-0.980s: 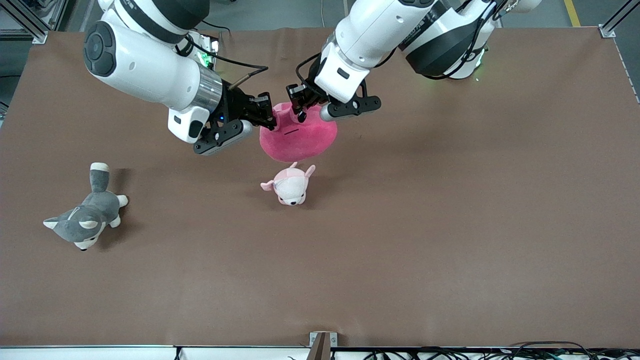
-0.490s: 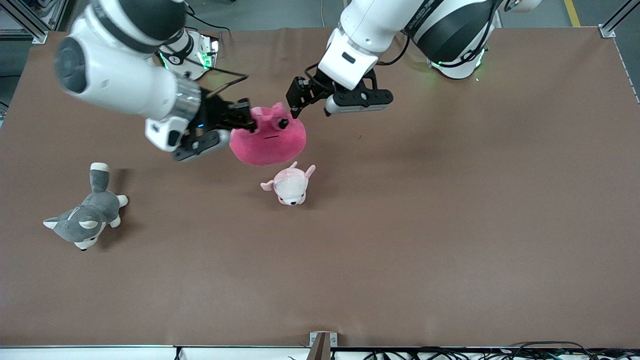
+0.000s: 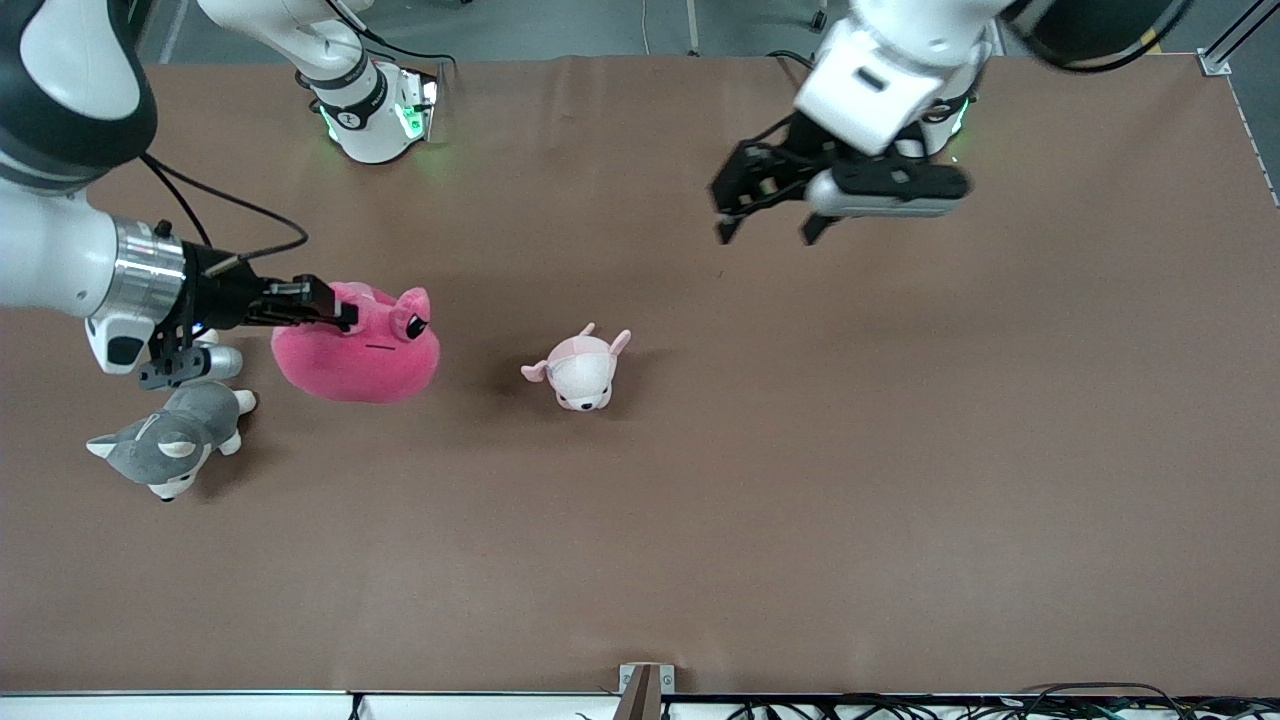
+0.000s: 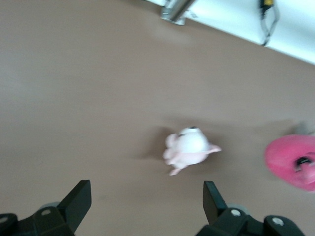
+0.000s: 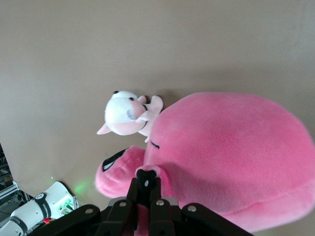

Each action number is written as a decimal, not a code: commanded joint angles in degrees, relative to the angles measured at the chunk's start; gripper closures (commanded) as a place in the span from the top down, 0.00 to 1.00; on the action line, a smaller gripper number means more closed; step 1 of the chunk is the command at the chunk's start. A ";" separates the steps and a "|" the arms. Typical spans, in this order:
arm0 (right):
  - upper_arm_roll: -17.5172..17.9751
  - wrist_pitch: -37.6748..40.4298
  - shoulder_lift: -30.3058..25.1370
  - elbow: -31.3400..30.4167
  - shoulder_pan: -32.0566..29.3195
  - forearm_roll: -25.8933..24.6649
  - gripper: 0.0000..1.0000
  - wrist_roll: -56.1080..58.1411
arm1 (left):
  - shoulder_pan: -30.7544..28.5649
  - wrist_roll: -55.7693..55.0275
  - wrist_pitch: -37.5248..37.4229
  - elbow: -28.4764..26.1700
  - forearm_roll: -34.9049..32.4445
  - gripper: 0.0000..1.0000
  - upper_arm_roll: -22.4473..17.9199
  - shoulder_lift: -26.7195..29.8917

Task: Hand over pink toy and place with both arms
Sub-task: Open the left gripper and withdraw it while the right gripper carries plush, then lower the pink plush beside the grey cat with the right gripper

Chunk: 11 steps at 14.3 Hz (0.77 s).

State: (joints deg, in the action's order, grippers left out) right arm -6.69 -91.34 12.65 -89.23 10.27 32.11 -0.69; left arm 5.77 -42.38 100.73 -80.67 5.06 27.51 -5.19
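The pink toy (image 3: 360, 358), a round hot-pink plush with dark eyes, hangs over the table toward the right arm's end, just above the grey plush. My right gripper (image 3: 335, 315) is shut on a nub at the toy's top. In the right wrist view the black fingers (image 5: 140, 189) pinch that nub on the pink toy (image 5: 231, 157). My left gripper (image 3: 765, 232) is open and holds nothing, up over the table toward the left arm's end. In the left wrist view its gripper (image 4: 146, 194) shows bare table between the fingers, with the pink toy (image 4: 290, 160) farther off.
A small pale pink-and-white plush animal (image 3: 580, 370) lies near the table's middle, also visible in the left wrist view (image 4: 188, 150). A grey-and-white plush dog (image 3: 170, 440) lies toward the right arm's end, close under the right wrist. The brown table (image 3: 900, 480) stretches wide.
The left gripper opened, let go of the pink toy and drew back toward its base. The right arm carried the toy toward its end of the table, down near the grey plush.
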 commanded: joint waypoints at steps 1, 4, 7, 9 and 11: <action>1.06 0.20 4.83 0.99 -3.32 -0.12 0.00 0.51 | -5.92 7.72 -10.60 -0.72 -0.75 1.00 0.26 4.22; 0.97 -0.85 9.13 0.99 -5.60 0.05 0.00 6.82 | -13.48 17.04 -18.89 -1.68 -0.75 1.00 0.26 6.33; 1.24 -1.12 12.57 0.99 -9.39 2.60 0.00 10.35 | -20.08 25.39 -19.79 -4.05 -0.75 1.00 0.26 7.83; 1.24 -1.21 13.71 0.99 -9.48 2.69 0.00 10.80 | -24.12 31.27 -19.79 -6.16 -0.75 1.00 0.26 8.97; 1.24 -1.21 14.85 1.07 -9.66 2.78 0.00 10.71 | -27.73 36.56 -18.56 -6.61 -0.84 1.00 0.17 8.71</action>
State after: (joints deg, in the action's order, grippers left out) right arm -6.52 -93.17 26.71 -89.12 1.15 33.95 10.01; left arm -18.94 -10.23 81.09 -84.90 5.01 27.27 1.38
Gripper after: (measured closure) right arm 0.890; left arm 0.000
